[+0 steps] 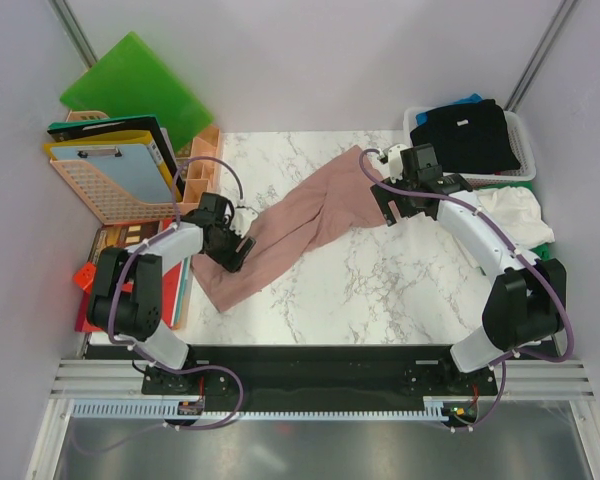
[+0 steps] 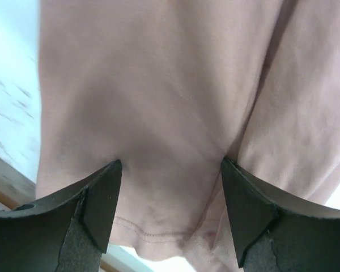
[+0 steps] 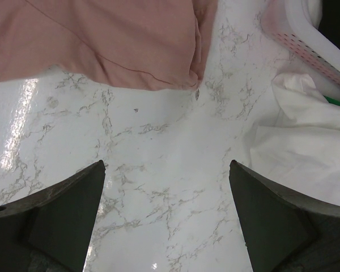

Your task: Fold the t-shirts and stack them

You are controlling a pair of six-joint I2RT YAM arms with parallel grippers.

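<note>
A dusty pink t-shirt (image 1: 300, 225) lies across the marble worktop (image 1: 380, 290) as a long rumpled strip, running from near left to far right, not spread flat. The left claw (image 1: 232, 248) hangs over its near-left end with its jaws wide apart and holds nothing; in the wrist view pink cloth and a stitched hem fill the gap below. The right claw (image 1: 395, 208) is near the strip's far-right end, also wide open and empty, with only bare marble between its jaws and the pink edge just beyond. A white t-shirt (image 1: 512, 210) lies crumpled to its right, and a black t-shirt (image 1: 470, 135) sits in a white basket (image 1: 527, 150) at the far right corner.

The step looks like opening the pink shirt out before folding. To do it well, each claw should probably pinch a single layer at the hem or shoulder, then draw apart evenly so the cloth settles flat, clear of the white shirt
</note>
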